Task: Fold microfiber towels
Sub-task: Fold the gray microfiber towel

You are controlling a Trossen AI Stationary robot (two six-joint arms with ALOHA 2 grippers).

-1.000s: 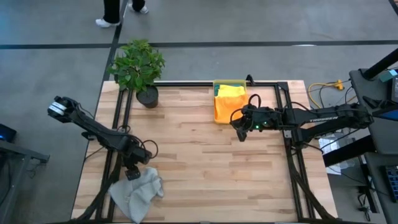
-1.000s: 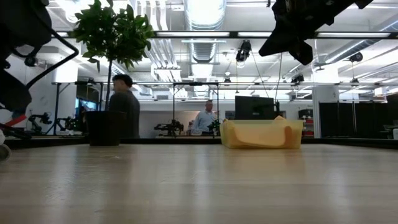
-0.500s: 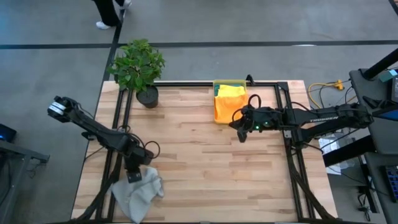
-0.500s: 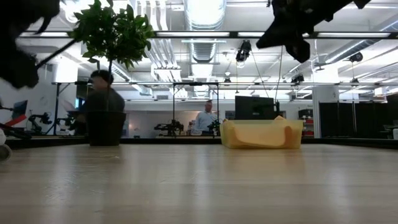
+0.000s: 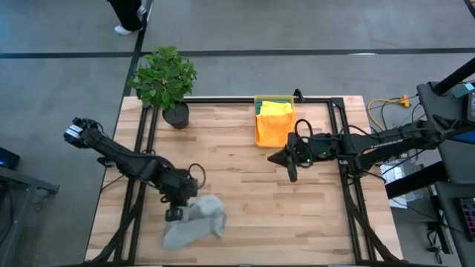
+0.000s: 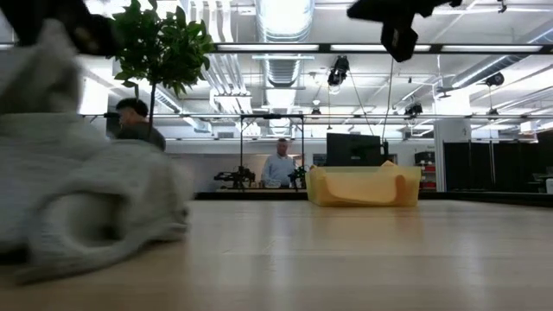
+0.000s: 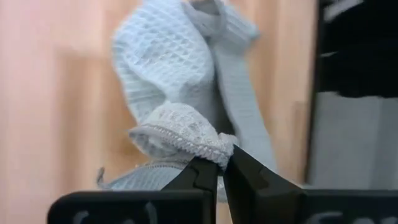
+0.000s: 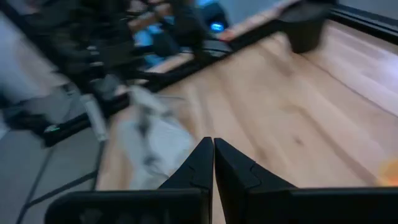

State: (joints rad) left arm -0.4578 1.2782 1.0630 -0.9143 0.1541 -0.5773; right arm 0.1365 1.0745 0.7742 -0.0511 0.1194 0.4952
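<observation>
Light grey microfiber towel [image 5: 195, 222] lies crumpled at the lower left of the wooden tabletop [image 5: 245, 193], one edge pinched in the closed left claw [image 5: 175, 213]. Right claw [image 5: 291, 173], closed and empty, hovers right of center, near the yellow bin [image 5: 273, 122].

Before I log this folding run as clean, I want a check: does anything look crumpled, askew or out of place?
The light grey towel lies bunched, not flat, near the table's front-left, its edge pinched in the shut left gripper. Nothing else looks odd.
</observation>
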